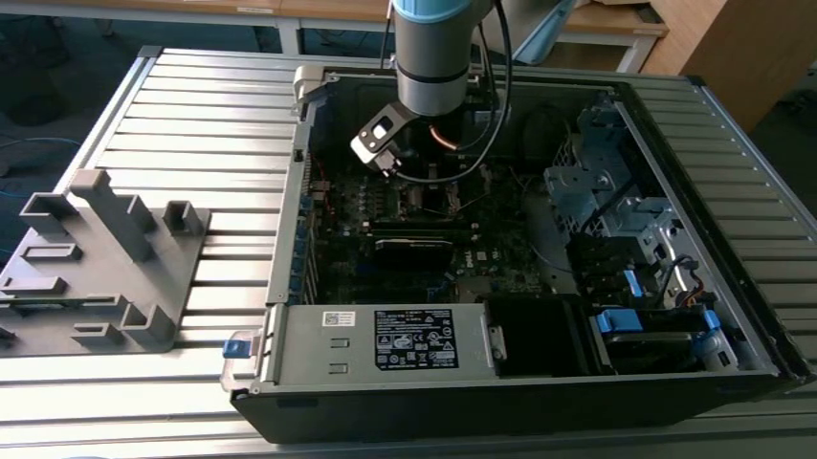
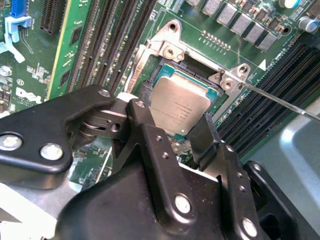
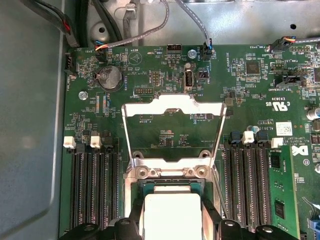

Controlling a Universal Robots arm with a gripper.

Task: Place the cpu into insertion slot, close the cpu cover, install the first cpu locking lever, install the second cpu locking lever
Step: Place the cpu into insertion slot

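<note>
Silver-grey, likely light and fragile, the cpu (image 2: 180,107) is held by opposite edges between your partly open fingers (image 2: 150,135).

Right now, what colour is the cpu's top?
Dull silver-grey. The cpu shows best in the second wrist view.

The exterior view stands off the arm (image 1: 441,57), high and aslant, far enough to take in the whole open computer case (image 1: 715,134) on the slatted table (image 1: 191,115). Both wrist views sit close over the motherboard (image 1: 498,263) inside it. The first wrist view faces almost square onto the board, across the open cpu cover (image 3: 170,106). The second wrist view looks obliquely past the gripper (image 2: 170,121). Both wrist views share the cpu (image 2: 177,107) (image 3: 172,215) between the black fingers (image 2: 150,150)
</note>
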